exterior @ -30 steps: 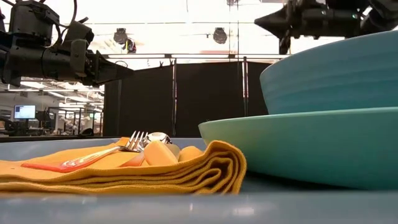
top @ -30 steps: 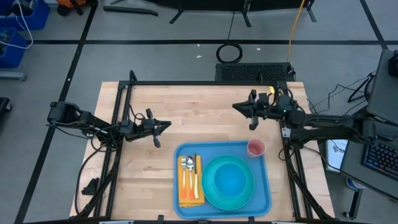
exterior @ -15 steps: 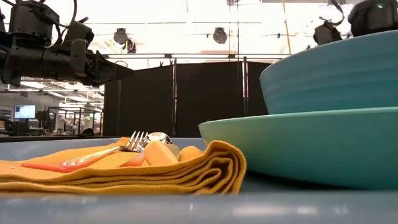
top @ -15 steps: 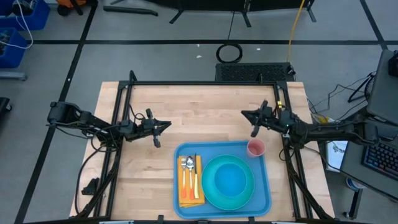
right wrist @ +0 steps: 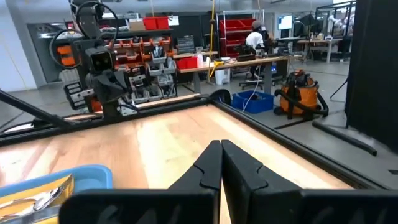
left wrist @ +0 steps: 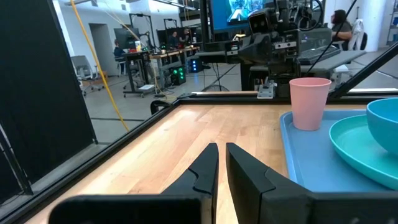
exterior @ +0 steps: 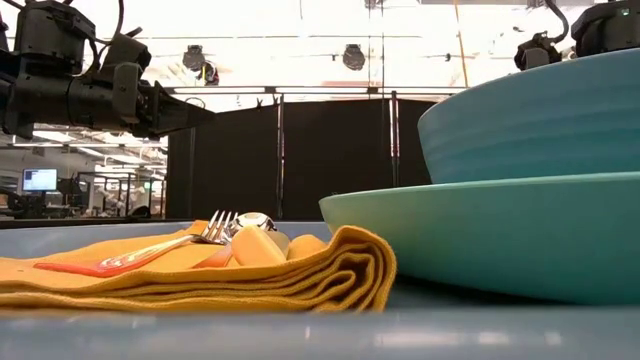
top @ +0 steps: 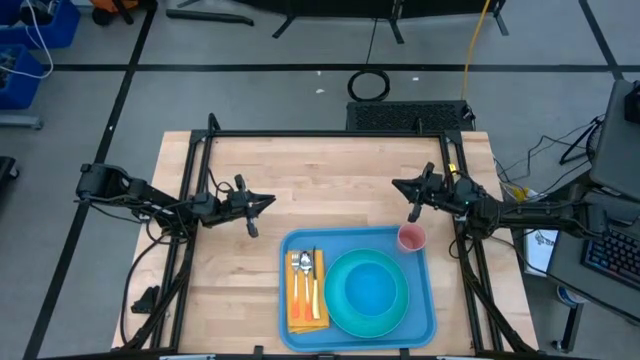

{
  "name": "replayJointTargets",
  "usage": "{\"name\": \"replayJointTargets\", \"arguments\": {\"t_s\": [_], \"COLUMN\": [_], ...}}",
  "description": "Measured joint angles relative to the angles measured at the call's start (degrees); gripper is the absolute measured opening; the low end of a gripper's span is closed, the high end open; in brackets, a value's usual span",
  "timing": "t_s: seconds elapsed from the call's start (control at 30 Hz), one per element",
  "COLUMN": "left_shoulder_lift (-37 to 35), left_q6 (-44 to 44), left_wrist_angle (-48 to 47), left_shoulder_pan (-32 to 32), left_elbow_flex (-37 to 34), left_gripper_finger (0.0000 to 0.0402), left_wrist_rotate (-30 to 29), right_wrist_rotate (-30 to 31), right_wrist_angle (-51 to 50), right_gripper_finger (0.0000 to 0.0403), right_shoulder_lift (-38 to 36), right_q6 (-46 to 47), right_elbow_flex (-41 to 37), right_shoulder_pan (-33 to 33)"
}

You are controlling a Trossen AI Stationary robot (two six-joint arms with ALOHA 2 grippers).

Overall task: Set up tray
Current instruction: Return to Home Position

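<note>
Found tray (top: 422, 300) at near edge of surface (top: 320, 180), laid with napkin (top: 307, 300), plate (top: 345, 300), cup (top: 411, 238).
Saw right jaws together, just beyond tray's far right corner, near cup.
Saw left jaws together, well off tray's far left corner.
Judged cup at risk of tipping if clipped by low swing from right arm.

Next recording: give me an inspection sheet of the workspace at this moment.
Surface: wooden table, carrying the tray.
Job's things: blue tray at the near edge holds orange napkin with cutlery, turquoise plate with bowl, pink cup in its far right corner.
Clutter: nothing seen.
Grippers: left gripper and right gripper hover beyond the tray, jaws shut, empty.
Cables: coiled black cable on the floor; yellow cable behind the table.
Surroundings: blue bins left, keyboard right.
</note>
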Motion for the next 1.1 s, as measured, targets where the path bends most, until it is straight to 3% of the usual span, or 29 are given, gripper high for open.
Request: {"name": "replayJointTargets", "arguments": {"t_s": [0.27, 1.1], "left_shoulder_lift": [0.0, 0.0], "left_q6": [0.0, 0.0], "left_wrist_angle": [0.0, 0.0], "left_shoulder_pan": [0.0, 0.0], "left_elbow_flex": [0.0, 0.0], "left_gripper_finger": [0.0037, 0.0037], "left_wrist_rotate": [0.0, 0.0], "right_wrist_rotate": [0.0, 0.1], "right_wrist_angle": [-0.8, -2.1], "right_gripper_finger": [0.0000, 0.0000], "right_shoulder_lift": [0.0, 0.0], "right_q6": [-4.3, -4.5], "right_elbow_flex": [-0.1, -0.2], "right_shoulder_pan": [0.0, 0.0]}}
